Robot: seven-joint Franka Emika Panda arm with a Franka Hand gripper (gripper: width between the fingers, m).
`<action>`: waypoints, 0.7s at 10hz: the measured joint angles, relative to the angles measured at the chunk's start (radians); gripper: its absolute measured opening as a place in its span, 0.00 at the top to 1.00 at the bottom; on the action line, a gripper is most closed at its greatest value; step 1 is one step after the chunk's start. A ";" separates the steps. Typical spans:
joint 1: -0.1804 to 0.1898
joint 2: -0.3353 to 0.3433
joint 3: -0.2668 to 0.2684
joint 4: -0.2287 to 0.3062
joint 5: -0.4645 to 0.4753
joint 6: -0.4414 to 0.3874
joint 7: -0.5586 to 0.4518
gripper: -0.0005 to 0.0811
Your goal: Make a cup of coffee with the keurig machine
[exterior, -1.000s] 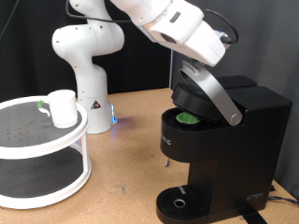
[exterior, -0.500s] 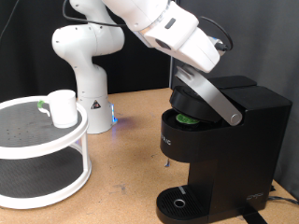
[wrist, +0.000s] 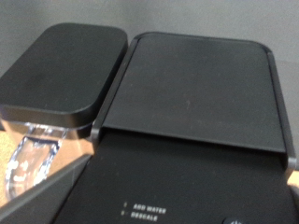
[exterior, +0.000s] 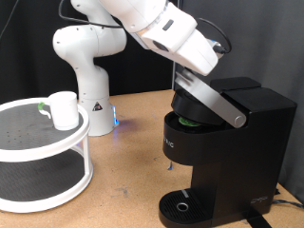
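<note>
Exterior view: keurig machine [exterior: 228, 152] sits at 4 o'clock, its stiff hinged lid handle [exterior: 211, 99] partly raised, best pressed near its tip. Gripper's above it, fingers hidden, can't tell its opening. The cup [exterior: 63, 109], light and breakable, waits at 9 o'clock on the white rack [exterior: 47, 152].

Wrist view: only the machine's black top.

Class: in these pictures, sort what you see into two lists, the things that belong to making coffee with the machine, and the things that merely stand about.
Belong:
keurig machine, lid partly raised
green pod inside it
cup, on the rack

Stand about:
white two-tier rack
my own white robot arm
</note>
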 joint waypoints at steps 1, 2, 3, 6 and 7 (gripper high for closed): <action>0.000 0.000 -0.003 -0.002 -0.010 0.000 -0.002 0.99; -0.002 0.000 -0.005 -0.005 -0.019 0.000 -0.007 0.99; -0.004 0.000 -0.007 -0.009 -0.026 0.000 -0.012 0.99; -0.009 0.000 -0.017 -0.026 -0.048 0.003 -0.027 0.99; -0.010 0.000 -0.020 -0.034 -0.053 0.009 -0.033 0.99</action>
